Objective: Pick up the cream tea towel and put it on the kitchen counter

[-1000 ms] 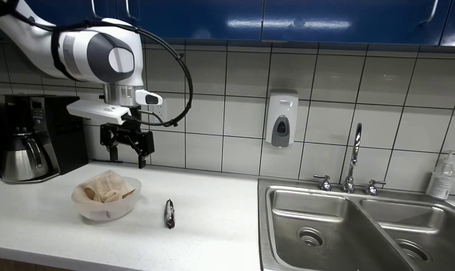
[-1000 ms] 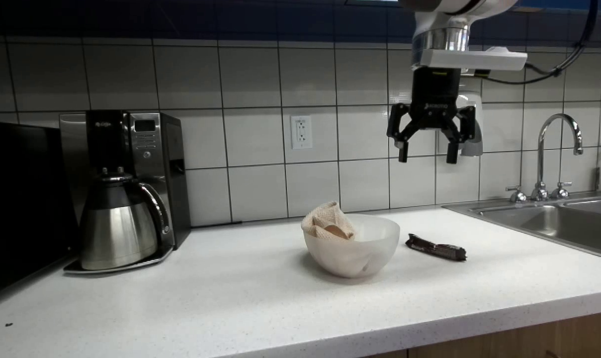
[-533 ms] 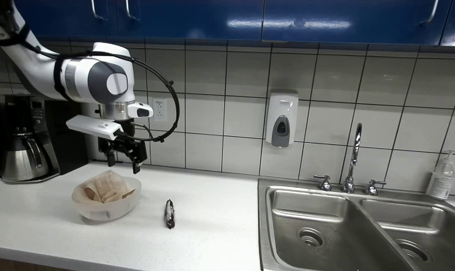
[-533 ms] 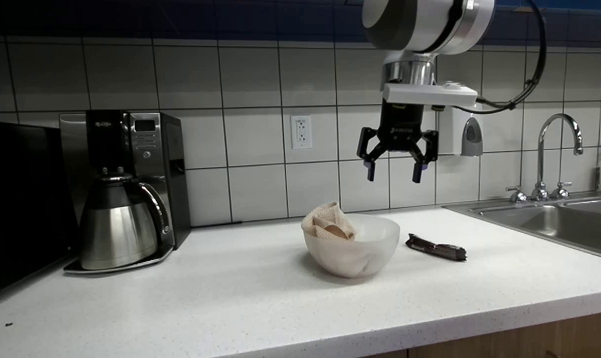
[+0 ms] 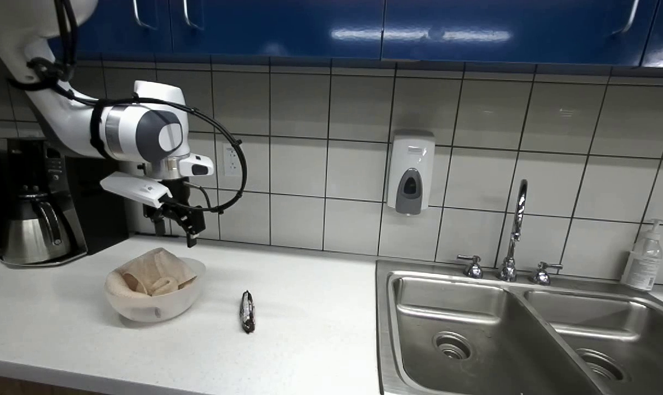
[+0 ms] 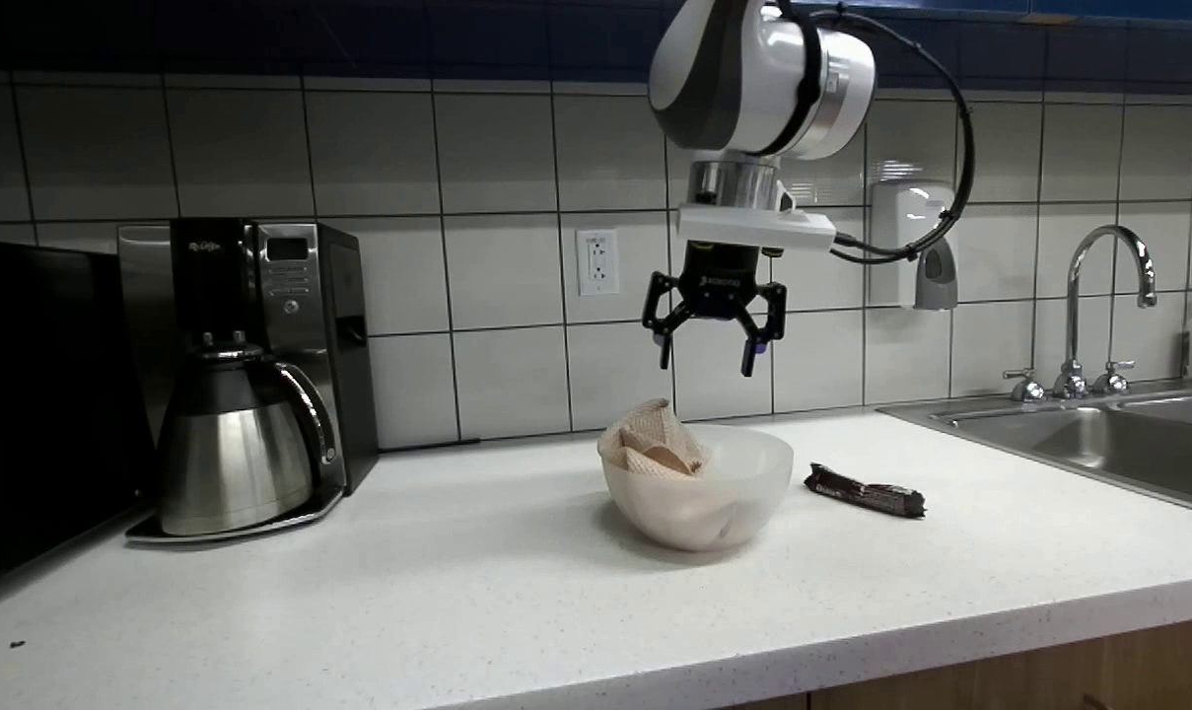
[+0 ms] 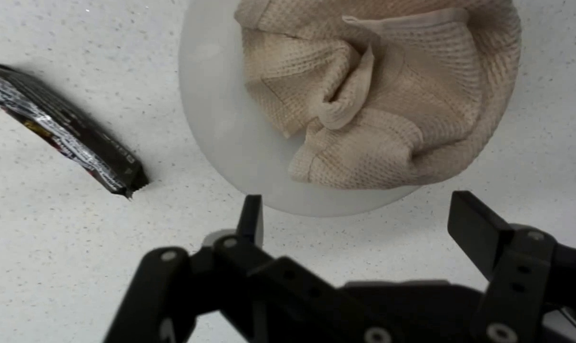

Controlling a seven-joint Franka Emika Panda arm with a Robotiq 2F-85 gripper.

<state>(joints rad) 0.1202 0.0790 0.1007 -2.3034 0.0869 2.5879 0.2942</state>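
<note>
The cream tea towel (image 5: 154, 270) lies crumpled inside a translucent white bowl (image 5: 161, 308), its folds rising above the rim. Towel (image 6: 652, 441) and bowl (image 6: 699, 513) also show in an exterior view from another place. In the wrist view the towel (image 7: 411, 100) fills much of the bowl (image 7: 216, 124). The bowl stands on the white kitchen counter (image 5: 315, 334). My gripper (image 6: 707, 370) points down, open and empty, above the bowl and apart from the towel. In the wrist view the open fingers (image 7: 354, 202) lie toward the bowl's near rim.
A dark wrapped bar (image 6: 864, 493) lies beside the bowl. A coffee maker with a steel carafe (image 6: 236, 444) stands at the left. A double sink (image 5: 452, 307) with a faucet (image 5: 515, 236) is at the right. A soap dispenser (image 5: 412, 173) hangs on the tiled wall.
My gripper has come down and moved toward the bowl, leftward in both exterior views. It stays open. The towel, the bowl and the bar have not moved.
</note>
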